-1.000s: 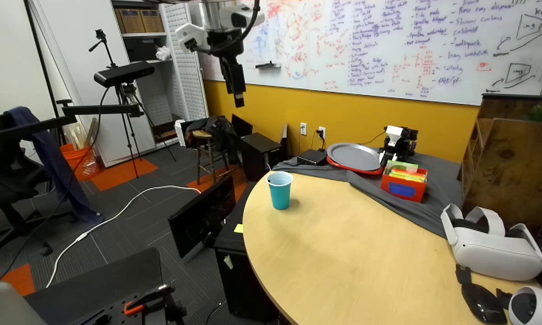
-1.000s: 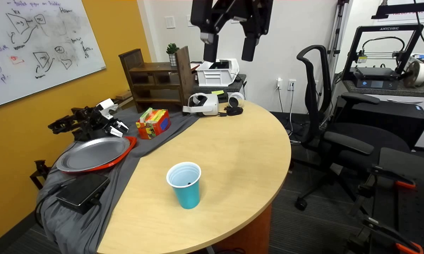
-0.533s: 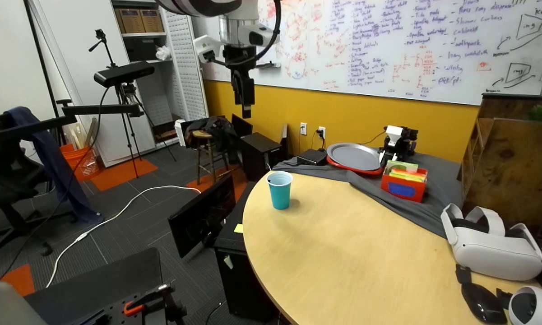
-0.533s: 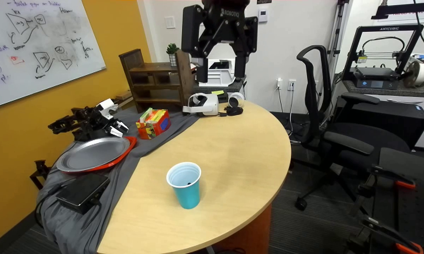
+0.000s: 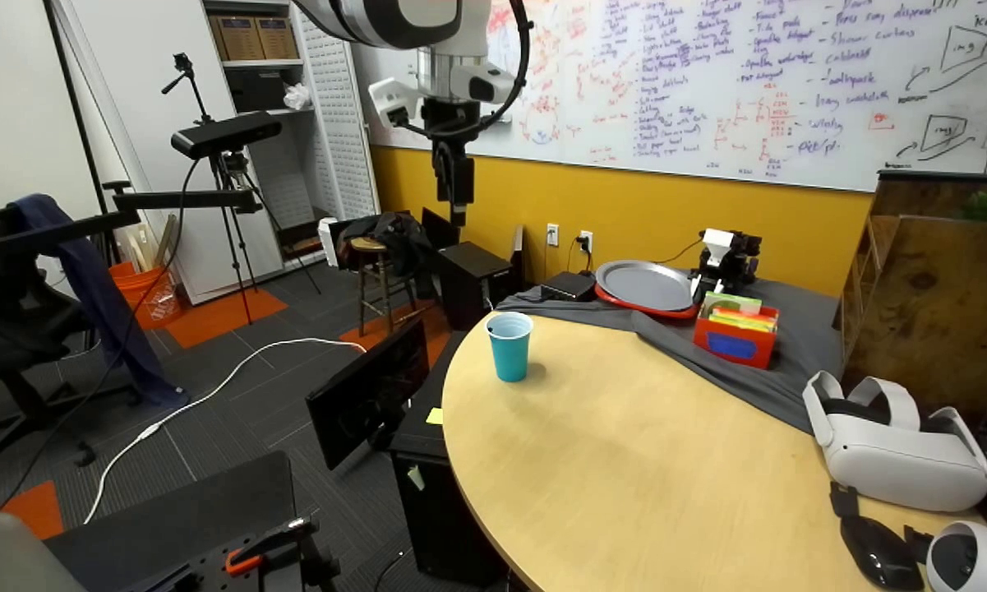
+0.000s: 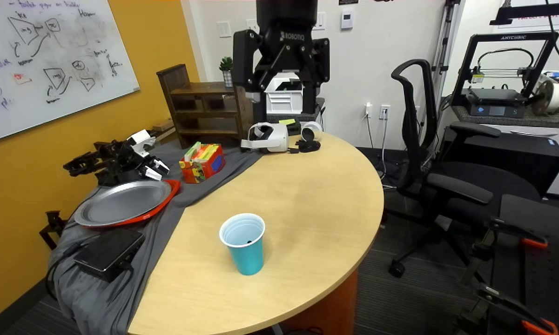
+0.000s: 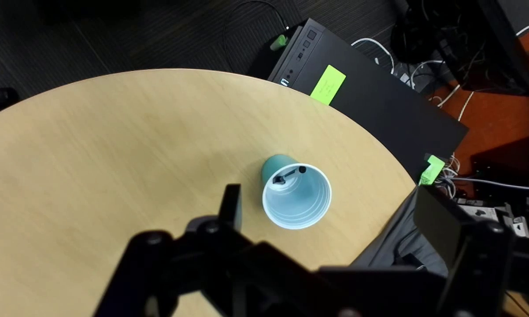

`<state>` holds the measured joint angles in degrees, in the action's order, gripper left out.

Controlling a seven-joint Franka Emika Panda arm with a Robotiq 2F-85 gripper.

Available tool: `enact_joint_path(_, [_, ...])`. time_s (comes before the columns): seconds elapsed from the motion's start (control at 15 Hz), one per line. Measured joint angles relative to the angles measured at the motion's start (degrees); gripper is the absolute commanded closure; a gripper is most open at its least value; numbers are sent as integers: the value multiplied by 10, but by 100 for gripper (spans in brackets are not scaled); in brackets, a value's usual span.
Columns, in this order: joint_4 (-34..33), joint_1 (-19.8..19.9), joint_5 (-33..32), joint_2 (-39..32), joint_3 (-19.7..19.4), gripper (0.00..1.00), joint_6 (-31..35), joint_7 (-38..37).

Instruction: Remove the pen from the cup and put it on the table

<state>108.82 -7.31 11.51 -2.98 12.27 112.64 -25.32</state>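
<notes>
My tool (image 6: 284, 116) points downward in the air, well above the desk (image 6: 316, 209), and its two fingers (image 6: 259, 109) stand wide from each other, with nothing between them. I think it is held so because the cup (image 6: 247, 253) stands upright with its mouth up, so the entry must come from above. The spread leaves me, I suppose, some space to aim before I squeeze.

The pen (image 7: 292, 173) is inside the cup. It leans there, I believe because the cup is much wider than the pen: the lower end seems to be on the bottom, and the black upper end comes close to the rim. So only a little of it is offered for gripping, and a careless squeeze could take the rim instead.

Relative to my tool, the pen is below, well apart from it. In the wrist view it appears in the gap between the fingers, nearer to one than to the other, and at the side of the cup away from the tool's body. I judge that I must go down and also shift sideways.
</notes>
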Motion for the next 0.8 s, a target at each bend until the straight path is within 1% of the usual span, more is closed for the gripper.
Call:
enact_joint_path(0.4, [-5,-1,2,-13,-6,0,-1,0])
enact_joint_path(0.8, [-56,-1,12,-87,-22,0,-1,0])
